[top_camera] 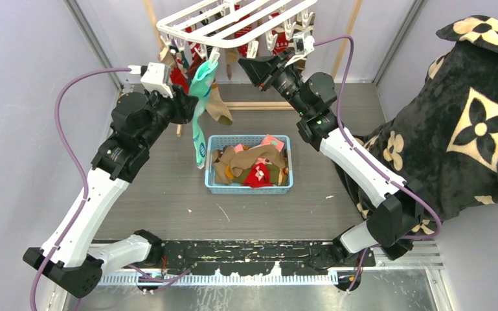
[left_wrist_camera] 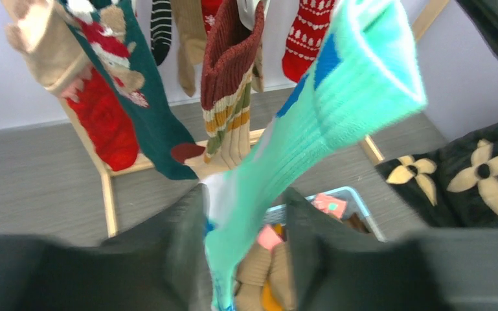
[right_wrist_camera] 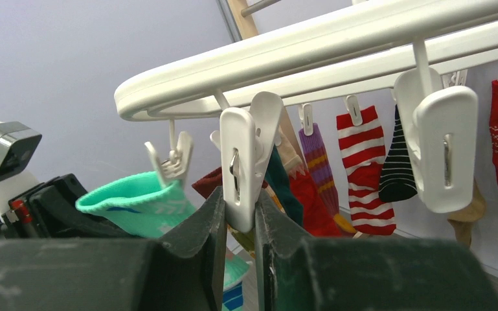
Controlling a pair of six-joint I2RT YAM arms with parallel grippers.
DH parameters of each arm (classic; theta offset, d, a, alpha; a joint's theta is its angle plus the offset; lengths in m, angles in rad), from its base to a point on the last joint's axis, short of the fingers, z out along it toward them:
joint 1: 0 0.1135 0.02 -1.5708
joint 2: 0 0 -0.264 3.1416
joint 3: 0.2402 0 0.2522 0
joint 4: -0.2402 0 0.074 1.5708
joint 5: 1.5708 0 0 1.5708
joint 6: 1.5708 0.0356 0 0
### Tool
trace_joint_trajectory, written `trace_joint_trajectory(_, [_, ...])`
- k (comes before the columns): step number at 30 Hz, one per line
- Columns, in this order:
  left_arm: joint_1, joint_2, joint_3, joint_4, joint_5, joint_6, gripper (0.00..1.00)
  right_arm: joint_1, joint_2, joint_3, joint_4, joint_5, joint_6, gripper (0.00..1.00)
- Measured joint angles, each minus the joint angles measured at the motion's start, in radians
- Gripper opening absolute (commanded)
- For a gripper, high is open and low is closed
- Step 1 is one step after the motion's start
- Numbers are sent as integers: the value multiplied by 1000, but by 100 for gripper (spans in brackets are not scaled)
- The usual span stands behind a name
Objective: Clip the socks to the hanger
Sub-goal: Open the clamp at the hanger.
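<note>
L fingers [left_wrist_camera: 191,220]: parted, gripping nothing; we see the teal sock [left_wrist_camera: 337,110] hang down btwn them, w/ a sliver of gap on one side.
R fingers [right_wrist_camera: 210,220]: clenched on a white clip [right_wrist_camera: 243,149]; one finger pressed to each flat side of its lower half; clip upright, dangling from the hanger's outer bar.
Teal sock: cuff up at the neighbouring clip [right_wrist_camera: 171,162], just beside the one the R fingers squeeze; we can't tell how firmly that clip bites; body hangs long, w/ blue patches; in top view its lower end shows just L of the basket.
Hanger [top_camera: 233,19]: white, parallel bars, above the far part of the worktop; both arms reach up to its near edge, L arm from the L, R arm from the R.
Hung socks: red/white striped sock [right_wrist_camera: 362,168], black/white striped sock [right_wrist_camera: 398,162], purple striped sock [right_wrist_camera: 317,155] in R wrist view; brown-cuffed ribbed sock [left_wrist_camera: 230,84] and dark green sock [left_wrist_camera: 142,110] in L wrist view; all near the teal one.
Basket [top_camera: 249,190]: blue, mid worktop; loose socks [top_camera: 252,165] piled inside; brown, red, pink, orange.
Worktop [top_camera: 155,201]: grey; wooden frame [left_wrist_camera: 107,188] at the far side below the hanger; black floral blanket [top_camera: 466,116] at the R.
</note>
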Motion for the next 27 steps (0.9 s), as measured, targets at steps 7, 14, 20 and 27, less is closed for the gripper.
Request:
trace_joint_trajectory(7, [0,-6,77,-82,46,-2,82,10,0,0,-22,-25,21,1])
trace_joint_trajectory(14, [0,-63,161,-139,240,-55,81,81,15,31,-51,-47,22,1])
trace_joint_trajectory(20, [0,-26,259,-134,384,-156,80,145,50,75,-90,-44,1,1])
trace_joint_trajectory(27, [0,157,447,-118,405,-242,80,192,82,107,-120,-24,-19,1])
